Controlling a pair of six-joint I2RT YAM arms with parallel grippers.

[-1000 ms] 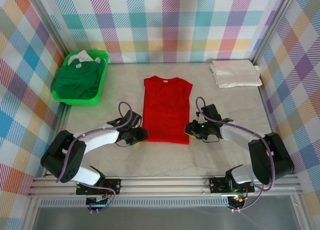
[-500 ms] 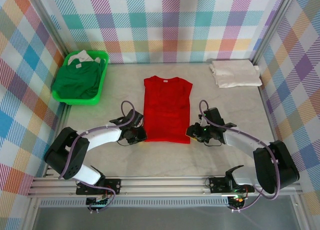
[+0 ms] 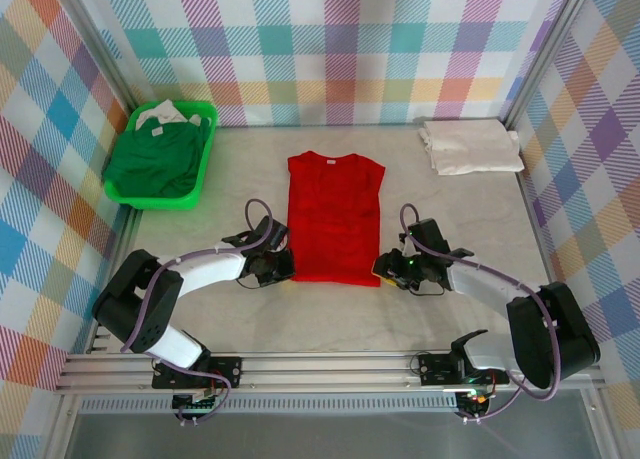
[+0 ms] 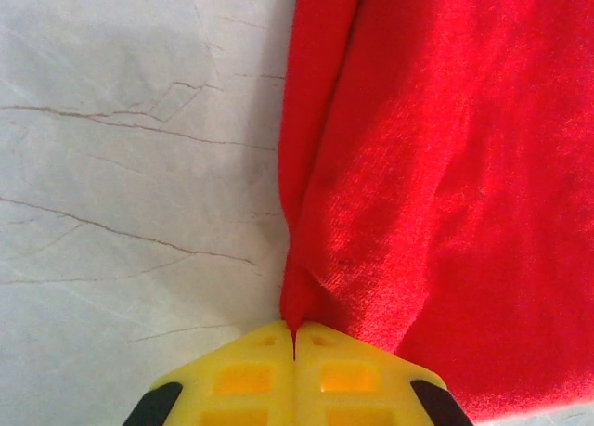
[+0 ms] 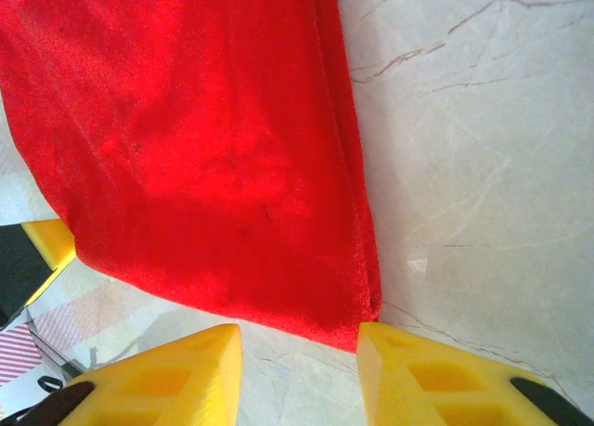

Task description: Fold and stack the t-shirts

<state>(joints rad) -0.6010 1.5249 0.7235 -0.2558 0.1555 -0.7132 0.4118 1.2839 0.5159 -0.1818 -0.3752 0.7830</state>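
While green basket holds dark green t-shirt, left end effector pinches red t-shirt, right end effector stands spread.

My left arm and right arm wear white shells over black joints, with lilac cables looping along each. My fingers are bright yellow wedges with square recessed pockets and black backing. Black bases sit on a silver rail.
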